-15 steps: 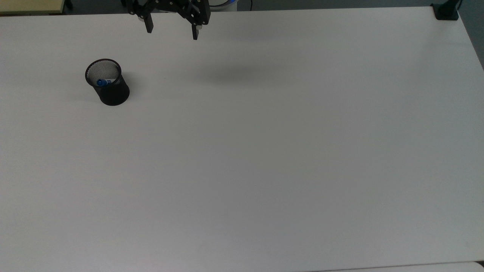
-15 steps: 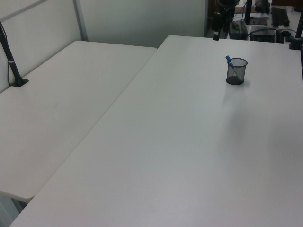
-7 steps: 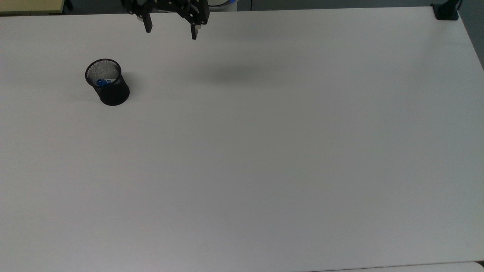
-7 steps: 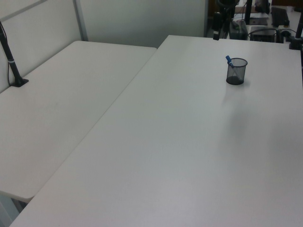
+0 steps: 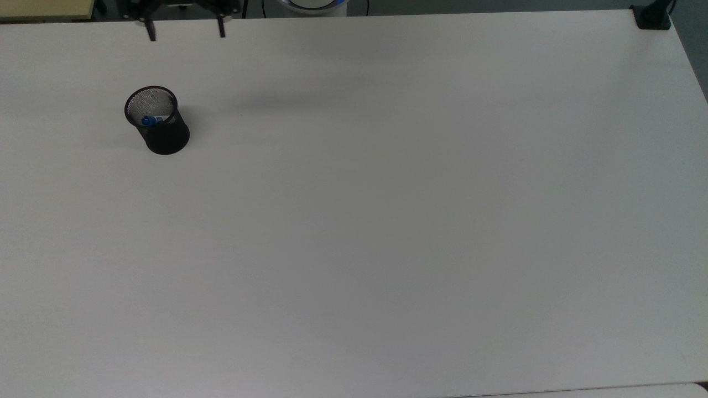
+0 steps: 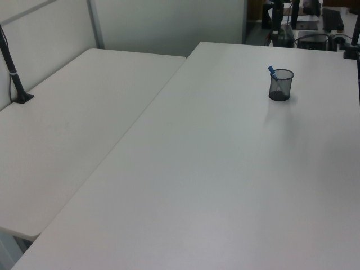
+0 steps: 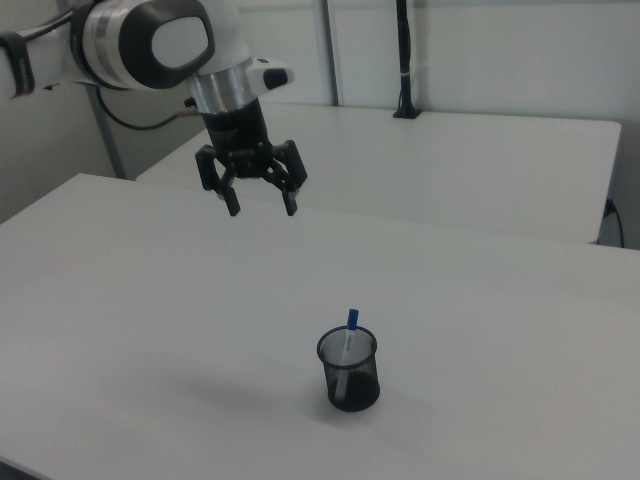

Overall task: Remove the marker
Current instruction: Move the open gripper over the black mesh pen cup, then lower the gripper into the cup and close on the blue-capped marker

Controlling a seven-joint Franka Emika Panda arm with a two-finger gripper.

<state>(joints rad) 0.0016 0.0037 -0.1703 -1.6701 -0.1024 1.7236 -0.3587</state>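
Observation:
The marker (image 5: 148, 120) stands inside a black mesh cup (image 5: 160, 132) on the white table, blue cap poking above the rim; it also appears as marker (image 6: 273, 73) in cup (image 6: 280, 85) and as marker (image 7: 351, 322) in cup (image 7: 349, 369). My gripper (image 7: 261, 205) hangs open and empty high above the table, up and to the left of the cup in the right view. In the top view the gripper (image 5: 186, 33) sits at the upper edge, above the cup.
The white table (image 5: 387, 221) stretches wide around the cup. A second white table (image 6: 67, 129) adjoins it in the left view. A black clamp (image 5: 652, 16) sits at the top view's upper right corner.
My gripper has moved toward the top view's left, from above the table's middle-left to nearly over the cup, staying open. The cup and marker have not moved.

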